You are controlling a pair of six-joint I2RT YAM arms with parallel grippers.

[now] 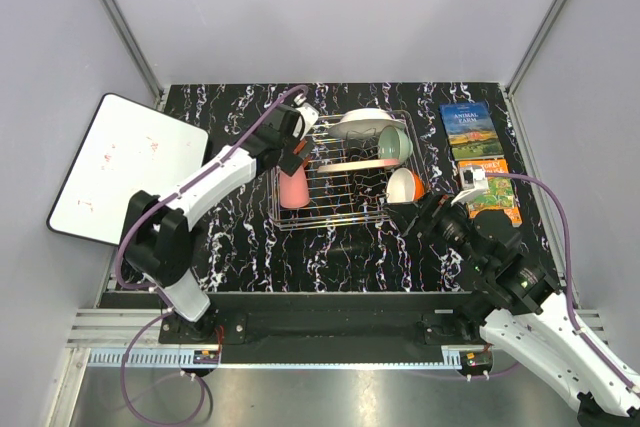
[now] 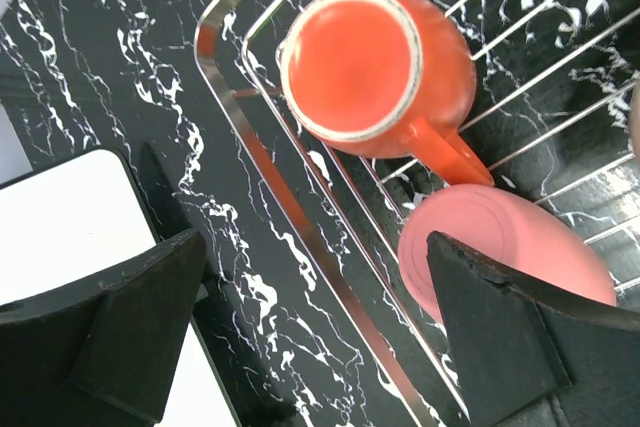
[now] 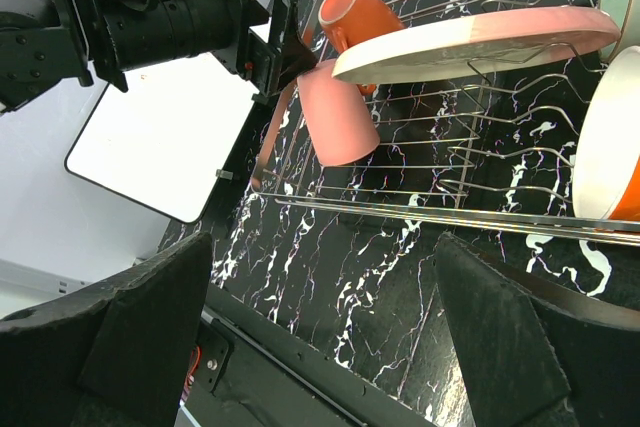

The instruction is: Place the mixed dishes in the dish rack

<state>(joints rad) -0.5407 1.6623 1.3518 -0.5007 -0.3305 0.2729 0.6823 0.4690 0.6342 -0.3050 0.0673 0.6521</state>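
The table (image 1: 250,237) has a black top veined with white, like marble. The dish rack (image 1: 330,226) stands on it near the middle, toward the far side. Two books lie flat by the right edge: a blue-and-green book (image 1: 470,129) farther back, and just in front of it an orange book (image 1: 497,167), partly hidden. A white board (image 1: 125,167) lies at the left edge, reaching out past the black top.

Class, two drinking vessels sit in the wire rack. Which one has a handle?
The orange-red mug; its handle juts toward the pink cup, which is plain-sided and handleless.
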